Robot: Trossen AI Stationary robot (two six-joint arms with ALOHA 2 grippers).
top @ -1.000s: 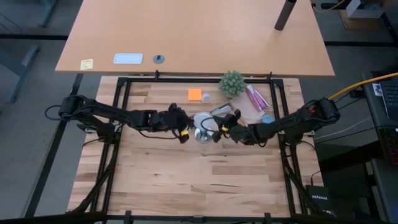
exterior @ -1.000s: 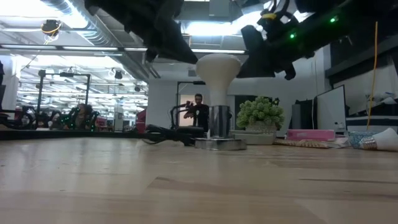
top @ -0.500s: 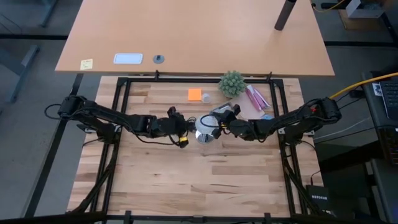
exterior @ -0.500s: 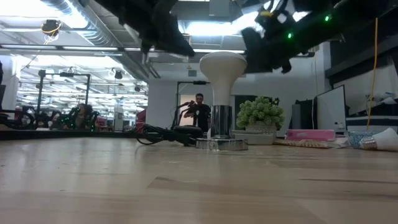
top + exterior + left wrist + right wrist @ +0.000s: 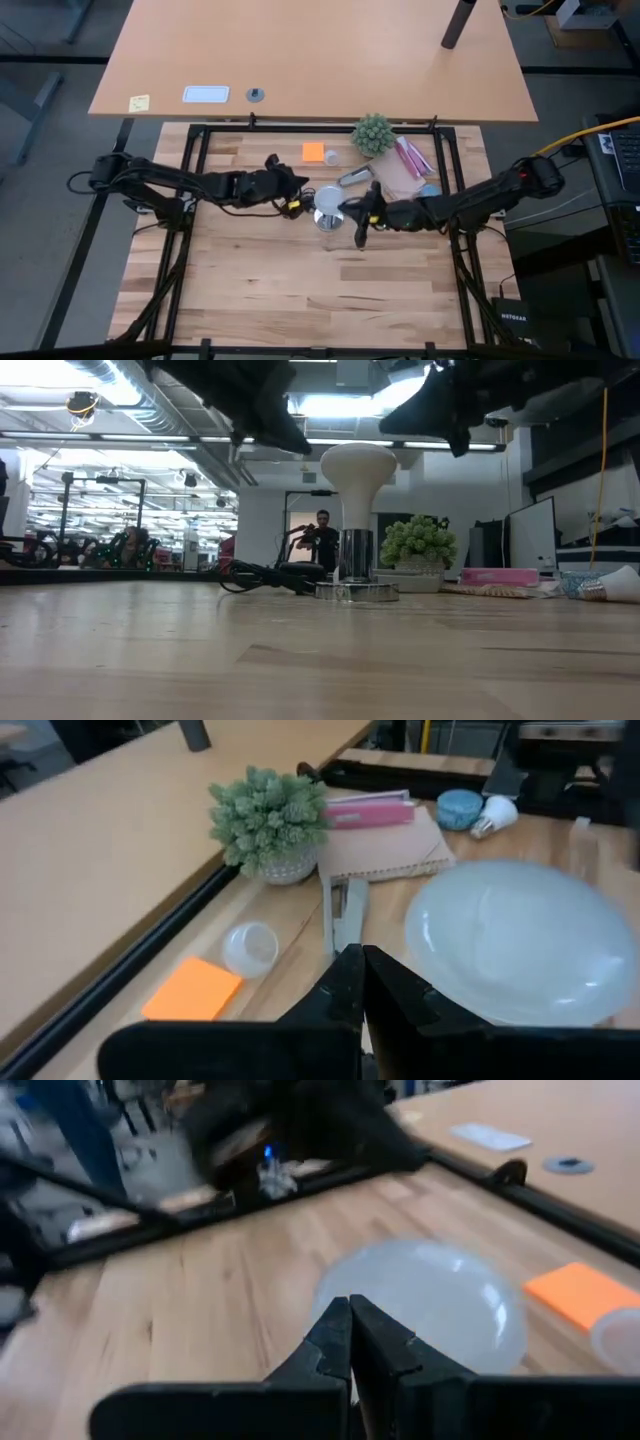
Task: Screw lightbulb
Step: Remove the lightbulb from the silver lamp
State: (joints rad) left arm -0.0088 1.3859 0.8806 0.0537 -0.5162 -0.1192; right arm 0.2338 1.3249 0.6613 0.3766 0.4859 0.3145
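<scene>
The white frosted lightbulb [image 5: 357, 468] stands upright, its neck down in the silver socket [image 5: 352, 556] on the round silver base [image 5: 357, 592], which rests on the wooden table. From above, the lightbulb [image 5: 327, 199] lies between the two arms. My left gripper [image 5: 300, 190] is shut and sits just left of the bulb and above it [image 5: 272, 405]. My right gripper [image 5: 353, 213] is shut and sits just right of the bulb and above it [image 5: 440, 405]. Each wrist view shows its shut fingers, the left [image 5: 358, 965] and the right [image 5: 350, 1318], in front of the bulb's head [image 5: 515, 940] [image 5: 430, 1305], apart from it.
Behind the bulb are a small potted plant [image 5: 373, 133], an orange sticky note [image 5: 314, 151], a clear cup [image 5: 331, 157], a grey oblong metal object [image 5: 355, 178], a brown notebook with a pink item [image 5: 408, 165], a blue lid and a spare bulb [image 5: 495, 812]. A black cord [image 5: 265, 575] runs left from the base.
My left gripper has drawn back from the bulb toward the table's far edge. My right gripper has swung toward the table's near edge, away from the bulb. The bulb stays upright in its socket.
</scene>
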